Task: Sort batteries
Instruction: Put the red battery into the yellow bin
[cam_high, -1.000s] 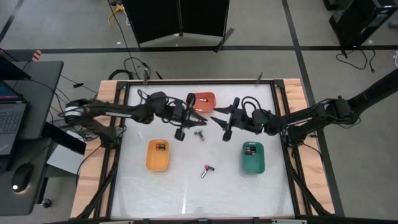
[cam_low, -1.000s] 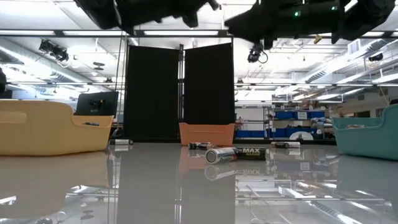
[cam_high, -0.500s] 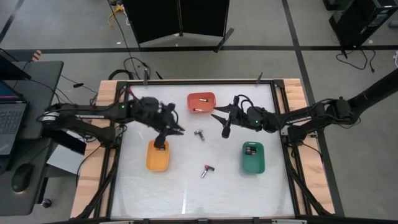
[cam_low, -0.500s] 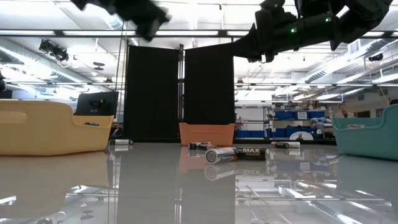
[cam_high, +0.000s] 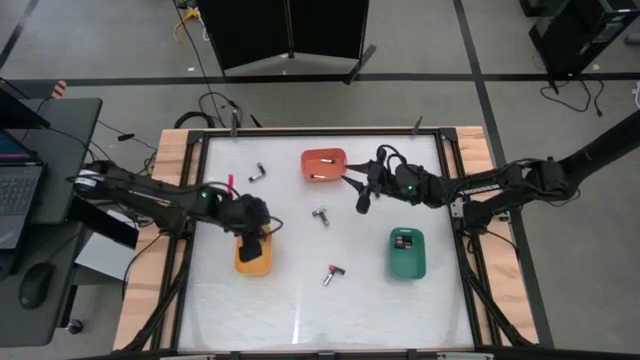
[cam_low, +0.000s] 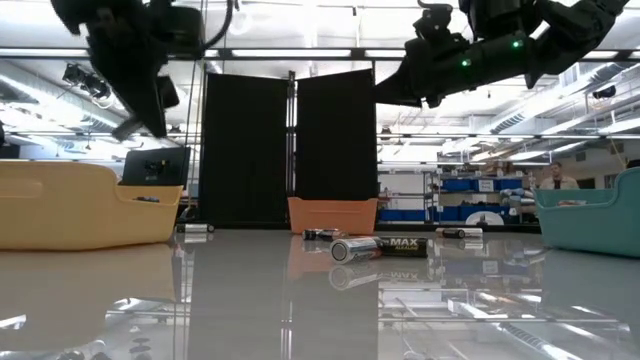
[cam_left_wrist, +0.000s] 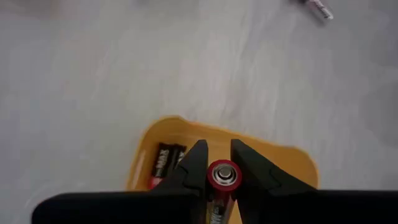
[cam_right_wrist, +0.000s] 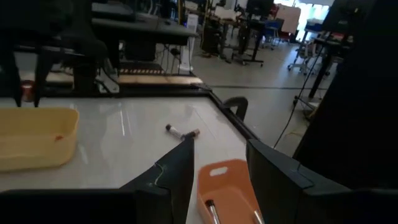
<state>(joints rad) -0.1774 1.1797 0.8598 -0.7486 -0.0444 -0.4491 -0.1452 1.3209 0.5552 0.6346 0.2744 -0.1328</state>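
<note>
The white table (cam_high: 300, 310) carried three trays. The yellow tray (cam_left_wrist: 280, 163) lay directly below the left gripper (cam_left_wrist: 218, 167), whose fingers were clamped on an upright battery (cam_left_wrist: 224, 175); two other batteries lay inside that tray, just beside the fingers. The orange tray (cam_right_wrist: 227, 183) sat just beyond the right gripper (cam_right_wrist: 219, 158), whose fingers stood apart with nothing between them. The green tray (cam_high: 407, 253) lay well away from both. Loose batteries (cam_high: 320, 216) rested on the table between the two grippers.
</note>
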